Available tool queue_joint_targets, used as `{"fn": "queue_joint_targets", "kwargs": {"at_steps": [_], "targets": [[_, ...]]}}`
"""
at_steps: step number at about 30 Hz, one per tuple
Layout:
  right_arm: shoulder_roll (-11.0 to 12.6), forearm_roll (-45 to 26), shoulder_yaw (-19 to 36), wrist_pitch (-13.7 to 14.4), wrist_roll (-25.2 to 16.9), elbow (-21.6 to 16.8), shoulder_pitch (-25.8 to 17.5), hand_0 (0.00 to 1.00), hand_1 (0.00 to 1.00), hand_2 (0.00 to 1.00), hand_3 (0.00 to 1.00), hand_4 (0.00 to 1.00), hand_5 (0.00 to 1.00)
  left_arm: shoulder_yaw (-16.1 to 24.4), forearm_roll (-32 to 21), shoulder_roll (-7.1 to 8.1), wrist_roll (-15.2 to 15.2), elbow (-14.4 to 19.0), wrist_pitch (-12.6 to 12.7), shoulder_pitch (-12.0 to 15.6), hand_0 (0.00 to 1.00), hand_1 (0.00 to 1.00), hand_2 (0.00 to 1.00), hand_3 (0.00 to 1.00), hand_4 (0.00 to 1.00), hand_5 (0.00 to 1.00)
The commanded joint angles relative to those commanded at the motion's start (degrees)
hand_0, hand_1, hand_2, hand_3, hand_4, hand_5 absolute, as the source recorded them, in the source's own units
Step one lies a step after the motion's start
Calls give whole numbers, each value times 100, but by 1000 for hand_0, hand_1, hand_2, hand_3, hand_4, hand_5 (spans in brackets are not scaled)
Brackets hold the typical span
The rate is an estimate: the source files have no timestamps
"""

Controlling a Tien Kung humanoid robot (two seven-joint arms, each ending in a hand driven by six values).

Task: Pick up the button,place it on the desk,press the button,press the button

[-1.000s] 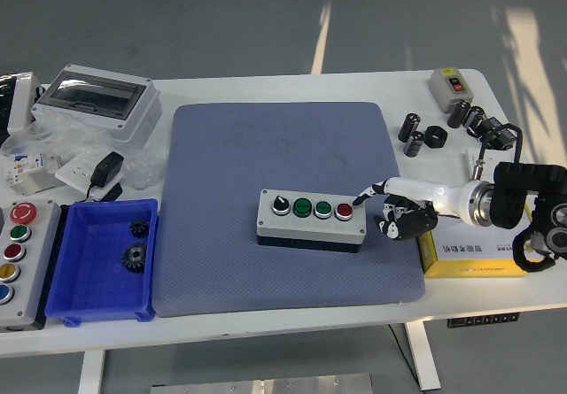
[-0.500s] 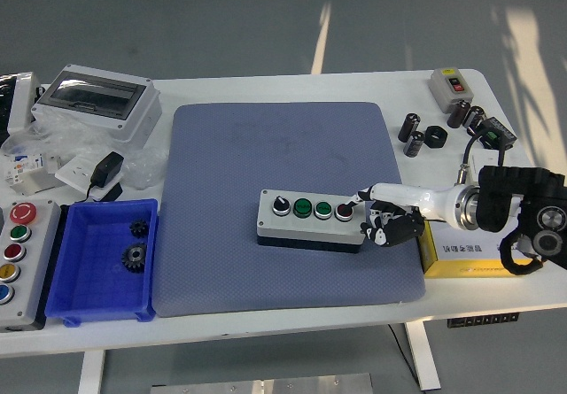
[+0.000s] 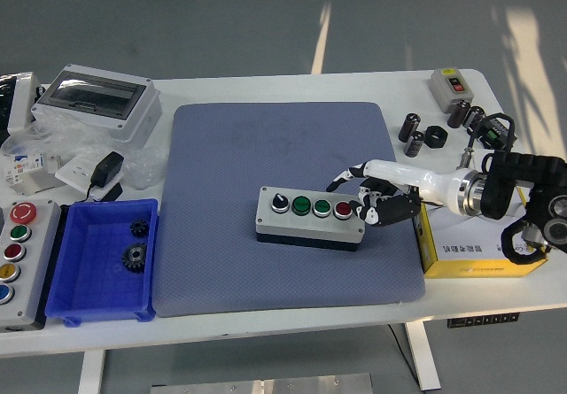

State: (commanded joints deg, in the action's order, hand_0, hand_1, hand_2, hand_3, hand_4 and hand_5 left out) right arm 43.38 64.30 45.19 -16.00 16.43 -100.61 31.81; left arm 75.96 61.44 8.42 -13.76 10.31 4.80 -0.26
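You will find nothing legible here: the yellow box (image 3: pixel 478 257) under the right arm carries a line of dark print on its white top face (characters of some sort), but it is too small and blurred to read.

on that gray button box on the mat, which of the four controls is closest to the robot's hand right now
The red button, at the right end of the button box. The right hand sits just beside it; the two green buttons and the black knob lie farther left.
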Motion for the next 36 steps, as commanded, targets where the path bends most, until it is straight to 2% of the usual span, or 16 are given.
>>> {"fn": "queue_joint_targets", "kwargs": {"at_steps": [4,7,11,12,17,18,21,24,25,29,30,33,36], "targets": [[-54,132,500,401,-379,14,-391,41,131,265,804,306,25,7,8,-11,4,0,-1,-3,622,565,542,591,591,166],[-278,507,892,851,-675,186,-785,42,130,265,803,305,22,3,0,-28,2,0,0,13,623,566,542,592,591,167],[-777,1144,1404,1572,-1112,635,-1327,42,130,265,803,305,22,8,-1,-61,-9,0,5,61,623,566,542,592,591,167],[-925,1368,1533,1768,-1190,756,-1458,51,137,266,774,312,20,10,0,-71,-10,0,5,72,622,565,542,591,591,168],[-1615,2415,2117,2532,-1479,1244,-1910,51,137,266,774,312,20,-6,-19,-123,21,0,0,115,622,565,542,591,591,168],[-1759,2656,2239,2681,-1543,1294,-1959,227,362,510,736,529,164,-11,-31,-136,24,0,0,127,623,566,542,591,591,169],[-2114,3305,2483,3056,-1663,1374,-2035,227,362,510,736,529,164,-8,-34,-164,8,0,2,159,623,566,542,591,591,169],[-2251,3849,2558,3325,-1680,1424,-2064,227,362,510,736,529,164,10,-33,-164,-6,0,11,171,623,566,542,591,591,169],[-2272,4024,2573,3406,-1668,1443,-2068,634,691,695,704,644,288,15,-35,-162,-7,0,14,173,624,566,542,591,592,169],[-2368,4734,2681,3739,-1594,1565,-2065,634,691,695,704,644,288,12,-43,-155,-5,0,16,172,624,566,542,591,592,169],[-2395,4895,2691,3798,-1601,1579,-2068,836,809,794,733,809,535,9,-43,-157,-5,0,15,171,623,566,542,591,593,170],[-2468,5266,2671,3929,-1652,1587,-2082,836,809,794,733,809,535,3,-37,-163,-4,0,11,164,623,566,542,591,593,170],[-2493,5278,2578,4023,-1709,1558,-2066,834,813,797,744,820,543,1,-20,-169,3,0,4,156,624,567,542,592,597,172]]}}
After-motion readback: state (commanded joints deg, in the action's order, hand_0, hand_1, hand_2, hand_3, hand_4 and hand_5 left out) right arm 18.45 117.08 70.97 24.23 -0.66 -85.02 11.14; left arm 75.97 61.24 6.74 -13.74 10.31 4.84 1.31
